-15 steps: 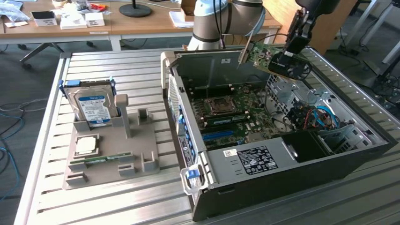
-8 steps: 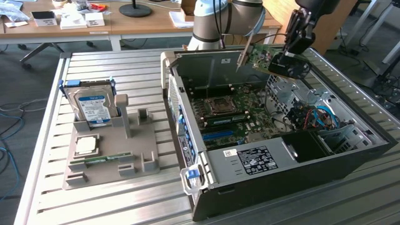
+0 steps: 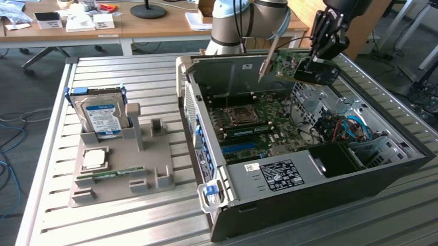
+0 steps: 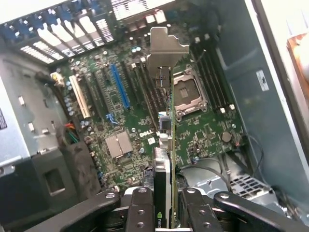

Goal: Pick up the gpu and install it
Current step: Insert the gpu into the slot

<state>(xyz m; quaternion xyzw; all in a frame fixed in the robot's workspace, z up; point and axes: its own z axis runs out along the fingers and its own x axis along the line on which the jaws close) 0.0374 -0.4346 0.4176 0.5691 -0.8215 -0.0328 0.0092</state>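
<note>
While black two-finger gripper (image 3: 311, 65) (image 4: 164, 195) clamps thin green-and-black gpu card (image 3: 287, 61) (image 4: 167, 130), card hangs tilted above open grey metal computer case (image 3: 274, 177), lower edge apart from green motherboard (image 3: 263, 123) (image 4: 203, 130); silvery end bracket (image 3: 268, 59) (image 4: 164, 48) at far end, free room beside both faces, case walls untouched.

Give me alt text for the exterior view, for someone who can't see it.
The gripper holds the gpu in the air above the open case and its motherboard. On the exterior view's left, a hard drive stands in a grey holder.
</note>
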